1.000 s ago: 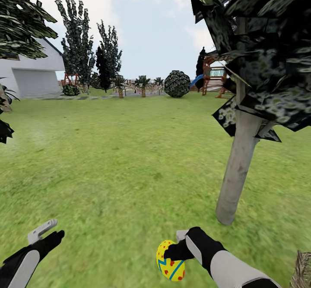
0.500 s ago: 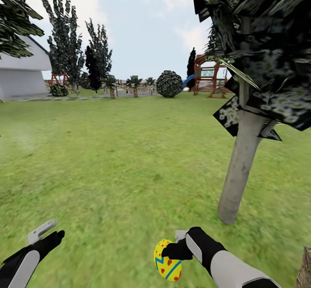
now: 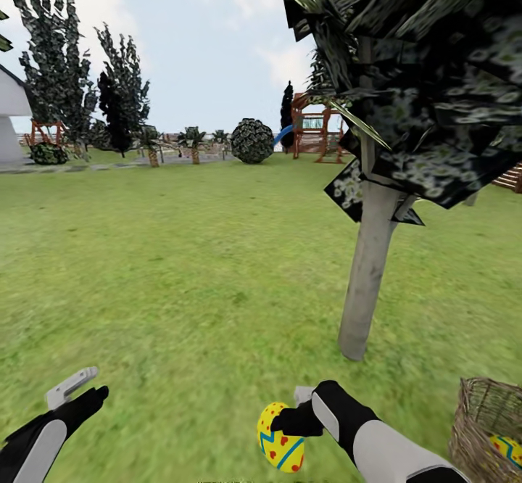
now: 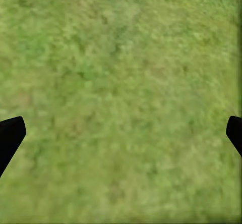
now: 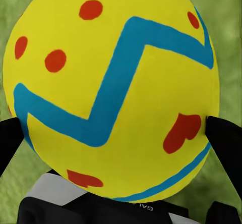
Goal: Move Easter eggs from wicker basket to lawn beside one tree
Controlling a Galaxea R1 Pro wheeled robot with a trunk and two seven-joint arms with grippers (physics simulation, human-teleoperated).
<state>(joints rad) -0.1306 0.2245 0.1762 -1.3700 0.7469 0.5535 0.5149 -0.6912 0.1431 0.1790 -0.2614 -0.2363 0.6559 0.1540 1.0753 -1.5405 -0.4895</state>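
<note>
My right gripper [image 3: 284,425] is shut on a yellow Easter egg [image 3: 280,437] with a blue zigzag and red hearts, held low over the lawn [image 3: 188,265]; the same egg [image 5: 113,88] sits between the black fingers in the right wrist view. The wicker basket [image 3: 487,425] stands at the lower right corner with another egg [image 3: 507,448] showing inside. A tree [image 3: 368,265] with a pale grey trunk rises just beyond, right of centre. My left gripper [image 3: 72,389] hangs open at the lower left, with bare grass [image 4: 121,98] between its fingertips.
Speckled dark leaves [image 3: 435,91] hang low over the upper right. Far back stand a round dark bush [image 3: 251,140], tall dark trees [image 3: 65,84], a playset [image 3: 315,128] and a white building corner [image 3: 9,117]. Open grass spreads left of the trunk.
The view has swung to the right: trunk and background slid left and the basket came into the lower right corner. Both grippers keep their places, the egg still held.
</note>
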